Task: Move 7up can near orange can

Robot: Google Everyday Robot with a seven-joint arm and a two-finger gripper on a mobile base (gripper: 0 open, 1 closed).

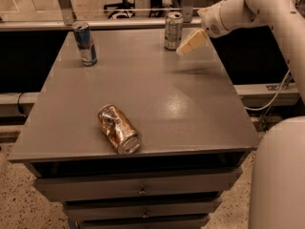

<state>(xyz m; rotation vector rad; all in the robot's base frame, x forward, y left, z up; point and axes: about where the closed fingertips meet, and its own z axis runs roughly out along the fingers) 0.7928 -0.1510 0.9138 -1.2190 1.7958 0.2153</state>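
The 7up can (173, 30), silvery-grey with a green and white label, stands upright at the far edge of the grey table (157, 94). The orange can (119, 129), golden and dented, lies on its side near the table's front edge, its silver rim toward me. My gripper (189, 43) hangs above the table just right of the 7up can, apart from it, with cream-coloured fingers pointing down-left. It holds nothing.
A slimmer blue-and-silver can (85, 43) stands upright at the far left of the table. The table has drawers (143, 189) below its front edge. My white arm (257, 8) comes in from the upper right. Office chairs stand behind the table.
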